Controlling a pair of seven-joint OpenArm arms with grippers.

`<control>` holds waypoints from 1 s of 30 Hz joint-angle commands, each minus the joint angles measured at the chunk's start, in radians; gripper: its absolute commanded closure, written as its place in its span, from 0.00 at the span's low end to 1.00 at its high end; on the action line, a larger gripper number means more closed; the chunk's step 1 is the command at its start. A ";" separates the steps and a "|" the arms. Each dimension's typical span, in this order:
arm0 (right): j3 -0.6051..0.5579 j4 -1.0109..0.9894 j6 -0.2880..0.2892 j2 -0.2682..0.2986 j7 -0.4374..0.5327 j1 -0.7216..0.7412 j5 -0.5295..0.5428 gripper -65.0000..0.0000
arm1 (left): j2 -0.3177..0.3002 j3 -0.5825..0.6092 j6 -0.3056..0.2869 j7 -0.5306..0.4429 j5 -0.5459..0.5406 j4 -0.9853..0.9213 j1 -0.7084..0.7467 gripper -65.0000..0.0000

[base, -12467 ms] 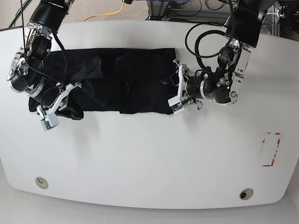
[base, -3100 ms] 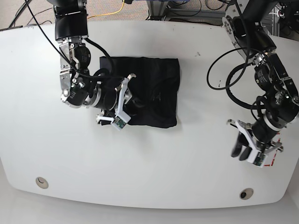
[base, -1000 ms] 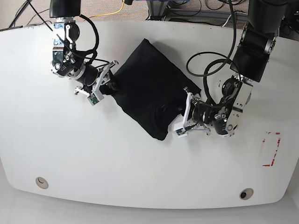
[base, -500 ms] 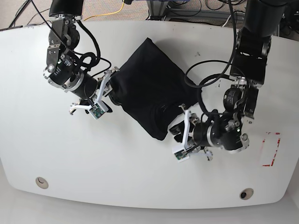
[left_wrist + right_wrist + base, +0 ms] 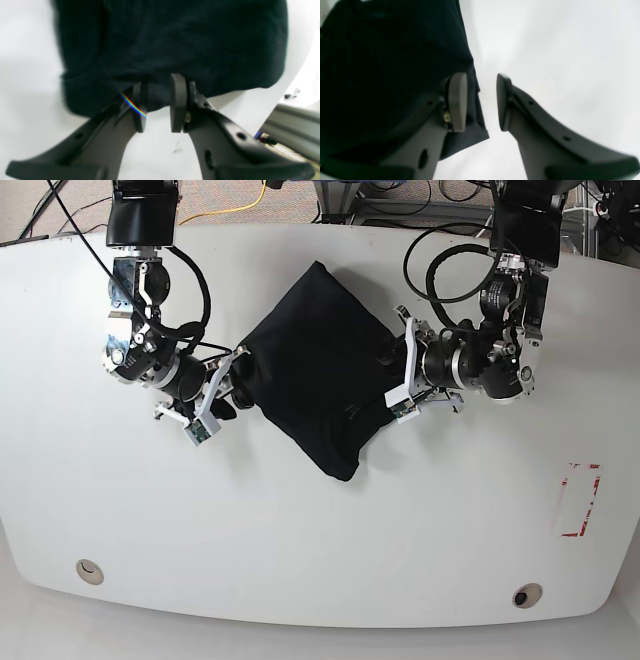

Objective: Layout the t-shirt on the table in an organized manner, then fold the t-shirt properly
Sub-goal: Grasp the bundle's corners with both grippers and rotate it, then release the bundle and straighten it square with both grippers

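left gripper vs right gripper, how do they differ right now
The left gripper sits at the t-shirt's right edge in the base view; the right gripper sits at its left edge. The left's jaws frame dark fabric; the right's gap shows mostly white table. Both stand slightly parted.

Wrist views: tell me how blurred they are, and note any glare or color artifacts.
Left wrist view: soft throughout, a rainbow streak across one finger, the shirt without texture. Right wrist view: blurred, the table washed out. Base view: sharp.
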 commanded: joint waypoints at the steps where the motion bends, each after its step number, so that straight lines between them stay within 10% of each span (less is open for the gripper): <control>1: -0.015 -0.080 0.002 0.008 0.098 0.007 0.018 0.71 | -0.001 0.027 -0.001 -0.067 0.049 -0.038 -0.020 0.79; 17: -0.051 0.011 0.002 -0.028 0.218 -0.209 0.018 0.71 | 0.002 0.337 -0.001 -0.329 0.181 -0.521 -0.344 0.79; 30: 0.014 0.328 0.002 -0.021 0.029 -0.211 0.020 0.71 | -0.110 0.234 -0.001 -0.213 0.181 -0.266 -0.309 0.79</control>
